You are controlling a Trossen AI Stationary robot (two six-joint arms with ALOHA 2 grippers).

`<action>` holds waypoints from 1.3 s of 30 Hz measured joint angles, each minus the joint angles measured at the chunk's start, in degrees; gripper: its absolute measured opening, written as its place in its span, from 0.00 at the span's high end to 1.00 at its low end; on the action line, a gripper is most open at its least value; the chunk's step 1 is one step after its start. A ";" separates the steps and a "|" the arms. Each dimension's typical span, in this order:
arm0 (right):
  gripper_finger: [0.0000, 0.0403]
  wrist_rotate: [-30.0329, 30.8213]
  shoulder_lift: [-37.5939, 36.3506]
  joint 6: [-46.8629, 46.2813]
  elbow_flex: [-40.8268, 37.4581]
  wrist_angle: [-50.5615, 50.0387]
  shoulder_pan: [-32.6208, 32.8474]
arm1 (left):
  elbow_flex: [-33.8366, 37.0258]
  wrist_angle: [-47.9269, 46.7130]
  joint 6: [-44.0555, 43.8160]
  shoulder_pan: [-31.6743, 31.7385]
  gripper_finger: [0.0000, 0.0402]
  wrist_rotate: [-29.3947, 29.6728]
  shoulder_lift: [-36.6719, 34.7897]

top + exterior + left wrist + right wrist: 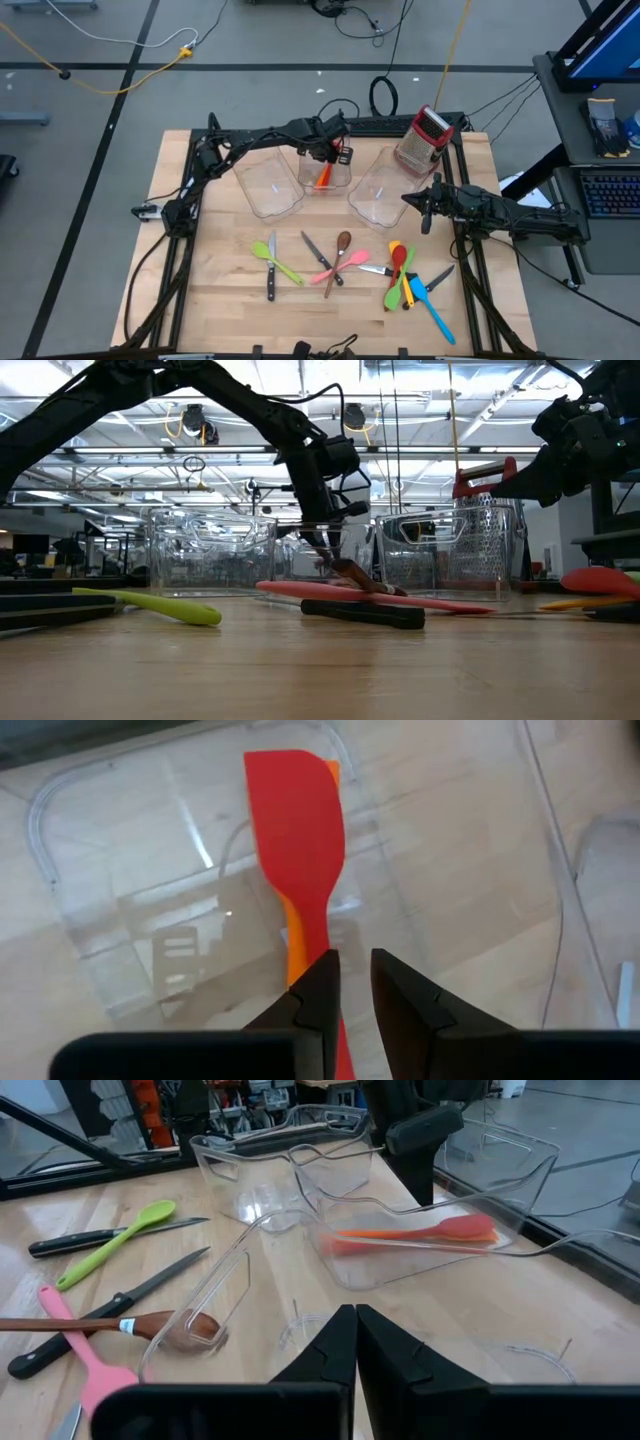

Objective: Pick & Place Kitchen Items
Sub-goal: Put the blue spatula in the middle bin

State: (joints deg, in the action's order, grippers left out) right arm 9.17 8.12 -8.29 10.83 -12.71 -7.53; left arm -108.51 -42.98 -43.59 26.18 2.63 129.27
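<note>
One red spatula (297, 830) lies in the bin (90, 935) below the left gripper (355, 982) jaws.

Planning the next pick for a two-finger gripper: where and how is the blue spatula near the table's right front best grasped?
Grip the blue spatula on its bare lower handle, coming straight down from above with the jaws across the handle. It lies flat and diagonal, and that end points clear of the pile, while its upper end runs in among the green spoon and neighbouring utensils. This is a judgement from the high view.
</note>
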 joint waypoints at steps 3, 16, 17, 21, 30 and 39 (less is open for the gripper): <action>0.99 -0.01 0.00 0.00 0.00 0.00 0.00 | 0.00 0.21 -0.02 0.17 0.84 -0.08 -0.28; 0.99 -0.40 0.00 -0.02 0.00 1.39 0.04 | -0.83 3.30 6.08 -2.62 0.84 -10.51 -13.28; 0.99 -0.41 0.00 -0.02 0.00 1.44 0.04 | -0.84 2.96 7.49 -3.38 0.84 -10.44 -14.56; 0.99 -1.49 0.00 -0.02 0.00 1.41 0.03 | -0.90 1.93 13.49 -6.89 0.84 -10.10 -19.51; 0.99 -9.36 0.00 -7.85 0.00 1.72 0.04 | -0.90 1.92 20.09 -15.88 0.84 -8.97 -25.90; 0.99 -9.50 0.02 -16.32 0.00 1.36 0.04 | -0.70 1.12 19.10 -23.29 0.84 -2.97 -24.83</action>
State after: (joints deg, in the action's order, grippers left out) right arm -0.33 8.14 -24.62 10.83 -11.35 -7.49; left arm -109.21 -41.86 -24.49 2.89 -0.33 104.44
